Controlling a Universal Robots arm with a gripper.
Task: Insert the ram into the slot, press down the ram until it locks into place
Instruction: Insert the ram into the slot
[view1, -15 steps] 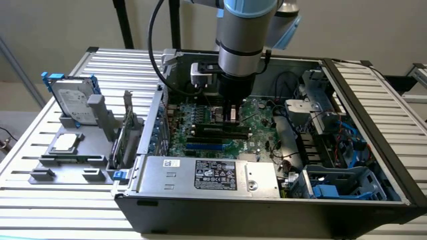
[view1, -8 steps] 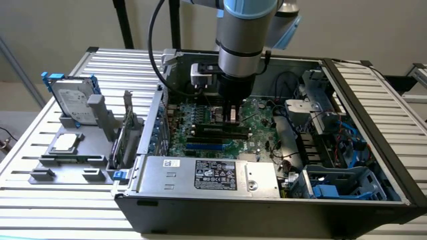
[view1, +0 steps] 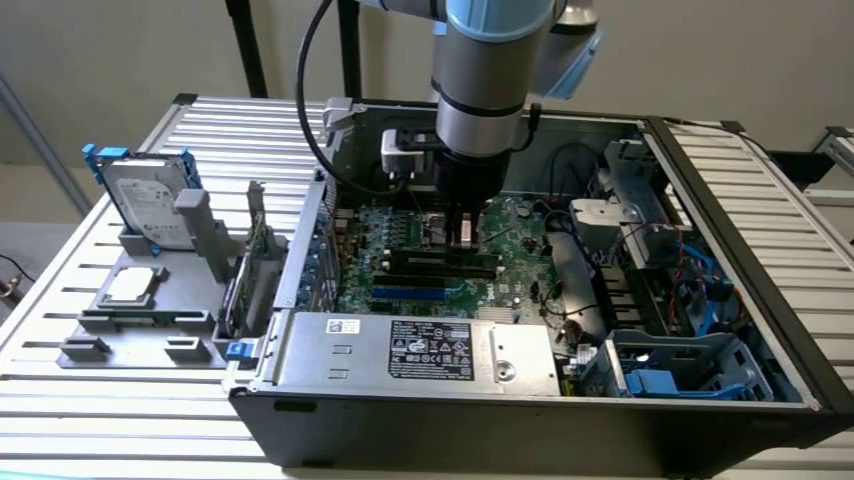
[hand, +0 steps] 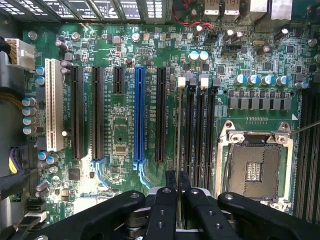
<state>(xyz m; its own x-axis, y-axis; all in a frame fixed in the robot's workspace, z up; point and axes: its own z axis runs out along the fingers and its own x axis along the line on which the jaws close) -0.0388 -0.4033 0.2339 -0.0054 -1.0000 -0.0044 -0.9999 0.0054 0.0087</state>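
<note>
- Over green motherboard — black two-finger gripper clamped tight on thin dark-green ram stick, seen edge-on.
- Stick lines up along long black plastic memory slot; seating unclear.
- Exterior view: gripper hides most of stick.

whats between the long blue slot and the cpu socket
In the wrist view: a black card slot, the ram edge-on in the tool, then black memory slots.

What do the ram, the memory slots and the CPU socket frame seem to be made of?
The ram, seen edge-on in the gripper: thin straight board, likely fibreglass laminate. Memory slots: matte black moulded plastic, pale end clips. CPU socket frame: bare silvery metal, judging by its glints, probably steel.
</note>
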